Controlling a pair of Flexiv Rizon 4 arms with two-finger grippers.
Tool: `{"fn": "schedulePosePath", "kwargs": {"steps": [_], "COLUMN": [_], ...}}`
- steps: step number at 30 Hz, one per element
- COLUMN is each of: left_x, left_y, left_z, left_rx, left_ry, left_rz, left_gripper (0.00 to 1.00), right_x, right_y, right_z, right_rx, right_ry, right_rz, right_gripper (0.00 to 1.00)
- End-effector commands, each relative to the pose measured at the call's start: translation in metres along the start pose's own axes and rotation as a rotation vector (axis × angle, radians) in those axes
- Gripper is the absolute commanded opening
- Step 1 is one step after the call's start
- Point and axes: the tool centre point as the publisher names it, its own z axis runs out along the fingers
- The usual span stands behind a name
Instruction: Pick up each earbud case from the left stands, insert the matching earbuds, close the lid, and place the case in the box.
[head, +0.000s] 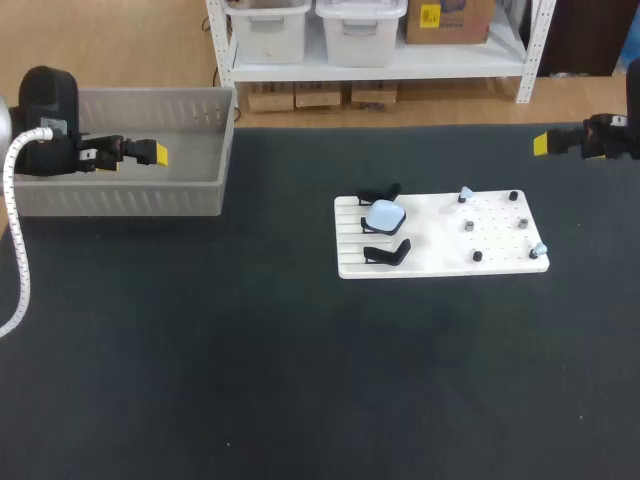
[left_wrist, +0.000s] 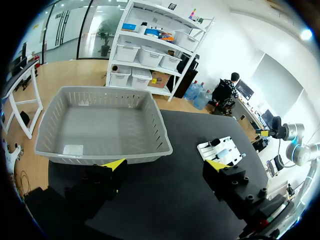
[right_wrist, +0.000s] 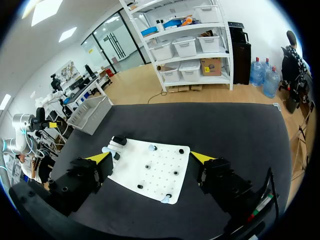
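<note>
A white pegboard (head: 430, 262) lies right of the table's middle. On its left part a pale blue earbud case (head: 384, 214) sits between two black stands (head: 387, 252). Small earbuds stand on pegs on its right part, among them a pale blue one (head: 466, 192). My left gripper (head: 155, 154) hangs open and empty over the grey box (head: 130, 195) at the far left. My right gripper (head: 541, 144) is open and empty at the far right, well away from the board. In the right wrist view the pegboard (right_wrist: 150, 170) lies far below the open right gripper (right_wrist: 150, 160), with the case (right_wrist: 106, 149) at its edge.
In the left wrist view the grey box (left_wrist: 150, 135) stands ahead of the open left gripper (left_wrist: 165, 167), with nothing inside but a small label. The pegboard (left_wrist: 223, 150) lies off beside one finger. The dark table top (head: 300, 380) stretches wide in front.
</note>
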Motion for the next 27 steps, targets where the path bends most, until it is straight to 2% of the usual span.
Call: {"fn": "schedulePosePath", "kwargs": {"steps": [1, 24, 25, 27], "left_x": [-0.0009, -0.0009, -0.0019, -0.0073], "left_y": [-0.0016, -0.0016, -0.0041, -0.0084], "left_z": [0.0001, 0.0001, -0.001, -0.003], "left_rx": [-0.009, -0.009, 0.007, 0.07], "left_ry": [0.005, 0.005, 0.004, -0.054], "left_rz": [-0.002, -0.002, 0.038, 0.075], "left_gripper": [1.0, 1.0, 1.0, 1.0], "right_x": [0.0001, 0.0001, 0.0001, 0.0001], "right_y": [0.0, 0.0, 0.0, 0.0], "right_z": [-0.0004, -0.0004, -0.0004, -0.0004], "right_rx": [0.0, 0.0, 0.0, 0.0], "right_ry": [0.0, 0.0, 0.0, 0.0], "right_rz": [0.0, 0.0, 0.0, 0.0], "right_gripper": [1.0, 1.0, 1.0, 1.0]}}
